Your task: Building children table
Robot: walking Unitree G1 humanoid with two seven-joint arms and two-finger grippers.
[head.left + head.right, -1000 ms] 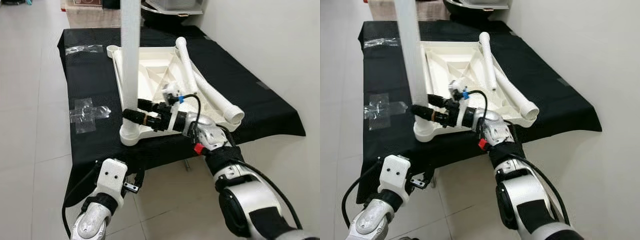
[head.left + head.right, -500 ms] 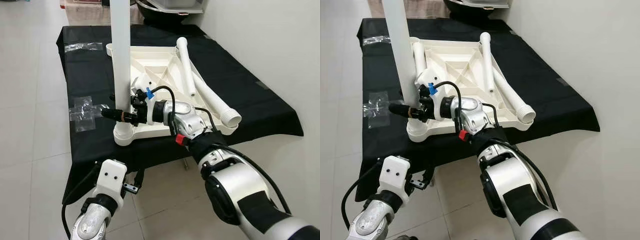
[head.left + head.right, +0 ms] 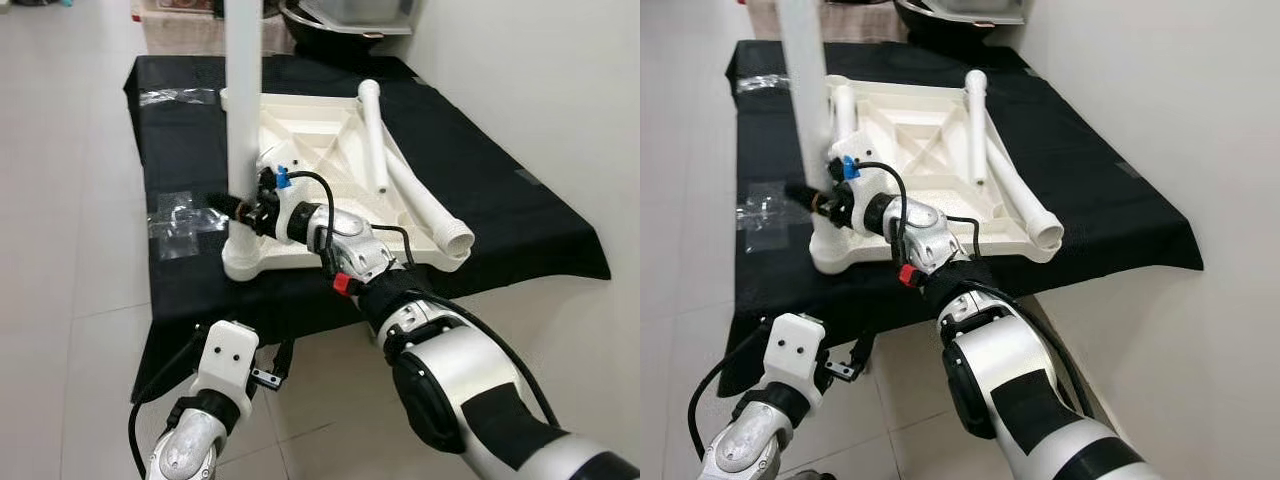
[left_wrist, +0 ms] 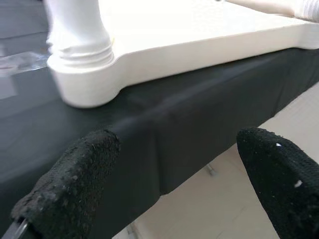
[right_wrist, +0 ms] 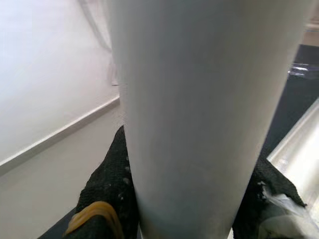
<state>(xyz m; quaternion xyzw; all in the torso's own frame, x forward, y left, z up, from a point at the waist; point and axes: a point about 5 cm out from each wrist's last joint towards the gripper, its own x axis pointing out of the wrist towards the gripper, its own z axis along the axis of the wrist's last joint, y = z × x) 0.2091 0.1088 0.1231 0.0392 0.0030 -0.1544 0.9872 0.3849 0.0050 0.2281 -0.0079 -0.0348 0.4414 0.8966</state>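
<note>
A white plastic tabletop lies upside down on the black-covered table. One white leg stands upright in its near-left corner socket. My right gripper is shut on this leg just above the socket. In the right wrist view the leg sits between the black fingers. Two loose legs lie across the tabletop's right side. My left gripper hangs open in front of the table's front edge, facing the socket.
Clear tape patches are stuck to the black cloth left of the tabletop. A dark basin and a box stand beyond the far end. A white wall runs along the right, and tiled floor lies to the left.
My right arm has stretched out and its gripper has moved left around the base of the upright leg. The head view has shifted a little. The left arm hangs as before.
</note>
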